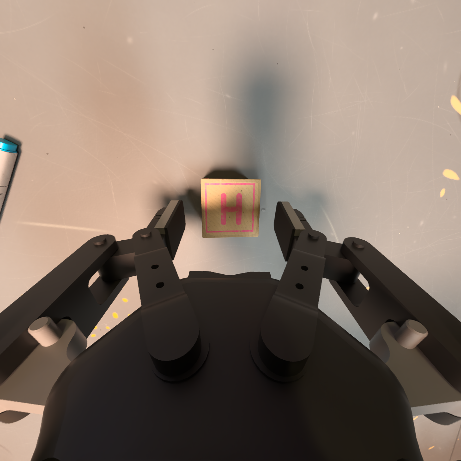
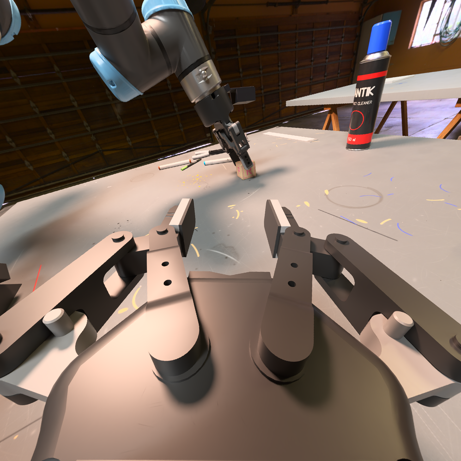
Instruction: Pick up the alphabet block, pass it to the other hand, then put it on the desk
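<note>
The tan wooden alphabet block with pink print point(image 1: 230, 208) sits on the scuffed grey desk point(image 1: 324, 99), between the left gripper point(image 1: 229, 224)'s wide-open, empty jaws. Best to descend squarely, centred, then close on its side faces. The right gripper point(image 2: 229, 224) hangs open, empty, well apart from the block. No containers hold anything; a black spray can with blue cap point(image 2: 368, 94) stands beyond the block.

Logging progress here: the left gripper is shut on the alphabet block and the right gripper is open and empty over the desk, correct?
Not quite. The left gripper is open, straddling the alphabet block without touching it, as the left wrist view shows. The right gripper is indeed open and empty over the desk.
</note>
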Controlling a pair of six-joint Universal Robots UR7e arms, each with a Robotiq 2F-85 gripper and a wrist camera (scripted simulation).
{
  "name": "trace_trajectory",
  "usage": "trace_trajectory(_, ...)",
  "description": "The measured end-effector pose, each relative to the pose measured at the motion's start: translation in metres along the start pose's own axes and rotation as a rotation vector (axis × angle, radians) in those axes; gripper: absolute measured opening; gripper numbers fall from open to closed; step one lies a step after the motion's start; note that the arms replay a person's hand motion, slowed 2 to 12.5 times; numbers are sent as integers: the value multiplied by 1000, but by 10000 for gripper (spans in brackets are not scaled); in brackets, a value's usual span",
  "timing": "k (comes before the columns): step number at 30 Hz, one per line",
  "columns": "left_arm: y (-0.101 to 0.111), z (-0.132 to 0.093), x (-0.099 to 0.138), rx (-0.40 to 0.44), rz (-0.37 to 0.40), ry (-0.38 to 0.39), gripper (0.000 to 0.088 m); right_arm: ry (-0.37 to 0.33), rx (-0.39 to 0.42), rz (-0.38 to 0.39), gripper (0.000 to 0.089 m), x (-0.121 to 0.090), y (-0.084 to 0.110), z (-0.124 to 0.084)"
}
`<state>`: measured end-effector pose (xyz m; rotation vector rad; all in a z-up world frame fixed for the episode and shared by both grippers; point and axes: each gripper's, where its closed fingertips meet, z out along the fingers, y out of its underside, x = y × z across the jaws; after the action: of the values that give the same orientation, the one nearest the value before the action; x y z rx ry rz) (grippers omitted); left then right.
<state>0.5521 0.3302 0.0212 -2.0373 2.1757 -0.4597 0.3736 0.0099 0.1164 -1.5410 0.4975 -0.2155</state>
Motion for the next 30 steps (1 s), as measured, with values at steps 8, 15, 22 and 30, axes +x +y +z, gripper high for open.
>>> trace_trajectory(8, -1, 4, -1, 1, -3, -2, 403, -3, -1, 6, 503, 0, 0, 0)
trace_trajectory(15, -1, 3, -3, 7, -13, 6, 403, -6, -4, 9, 502, 0, 1, 0)
trace_trajectory(22, 1, -2, -6, 10, -13, 10, 403, -7, -7, 7, 500, -1, 1, 0)
trace_trajectory(30, 3, -14, -11, 42, -22, 22, 403, -5, -7, 2, 538, -1, 1, 0)
